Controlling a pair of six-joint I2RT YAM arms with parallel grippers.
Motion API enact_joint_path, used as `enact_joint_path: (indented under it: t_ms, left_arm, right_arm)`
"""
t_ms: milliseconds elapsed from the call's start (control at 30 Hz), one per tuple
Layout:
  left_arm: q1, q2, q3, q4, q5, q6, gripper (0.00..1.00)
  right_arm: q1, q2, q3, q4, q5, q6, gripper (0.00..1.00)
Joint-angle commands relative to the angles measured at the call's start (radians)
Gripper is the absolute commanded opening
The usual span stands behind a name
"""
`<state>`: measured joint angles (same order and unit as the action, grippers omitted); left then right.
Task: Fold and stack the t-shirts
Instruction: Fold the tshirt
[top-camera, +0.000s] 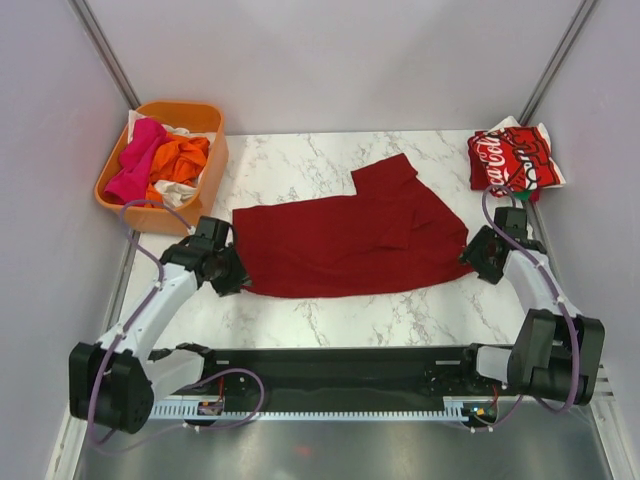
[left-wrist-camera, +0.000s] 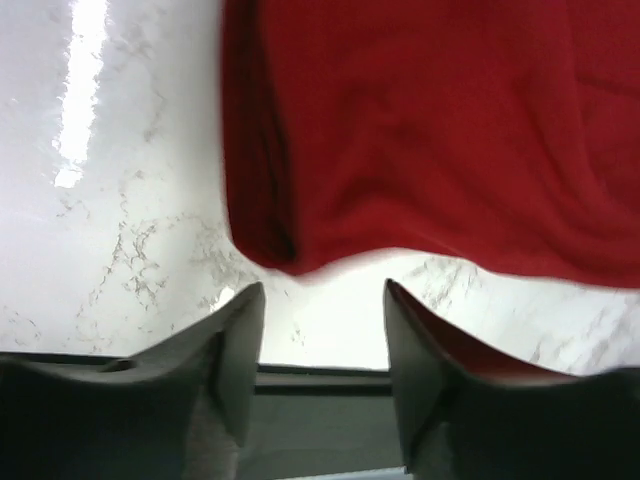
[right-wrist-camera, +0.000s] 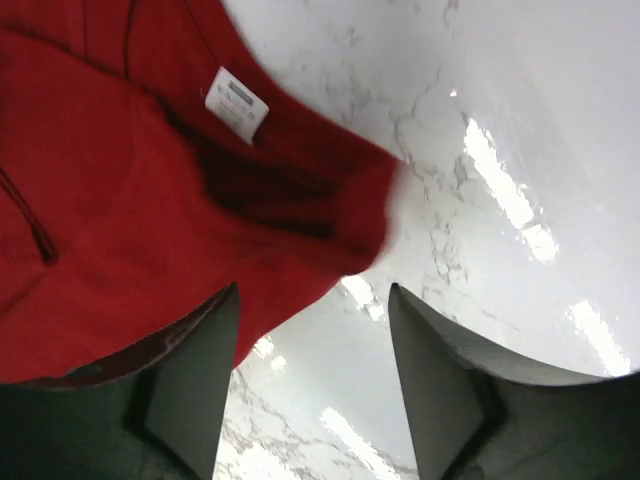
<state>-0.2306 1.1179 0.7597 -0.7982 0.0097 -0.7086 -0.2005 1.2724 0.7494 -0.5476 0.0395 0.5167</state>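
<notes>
Plainly the dark-red t-shirt lies spread mid-table so both ends are reachable: left gripper and right gripper flank its 2 ends, jaws parted, holding nothing. Folded Coca-Cola tee likely marks the stack, far right.

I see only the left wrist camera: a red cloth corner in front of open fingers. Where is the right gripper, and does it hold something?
Observer: The right gripper is open at the opposite side edge of the dark-red t-shirt and holds nothing.
Operator: Is any shirt folded?
Observer: Yes, the Coca-Cola t-shirt lies folded at the far right corner of the table.
Operator: Where are the others?
Observer: A pile of t-shirts, pink, orange and white, sits in the orange tub at the far left corner.
</notes>
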Motion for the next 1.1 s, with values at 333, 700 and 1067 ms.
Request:
enact_joint_path:
  t_ms: [333,700,1067]
  left_arm:
    - [-0.026,-0.066,0.171,-0.096,-0.025,0.037,0.84]
    - [-0.026,0.042,0.236,-0.001,0.05,0.155,0.78]
    - [-0.027,-0.047,0.152,-0.01,0.007,0.287,0.78]
  right_arm:
    - [0.168,-0.124,0.152,0.02,-0.154,0.039,0.77]
    - [0.404,0.329,0.338,0.127,-0.211,0.052,0.58]
    - [0.408,0.459,0.341,0.166,-0.139,0.062,0.52]
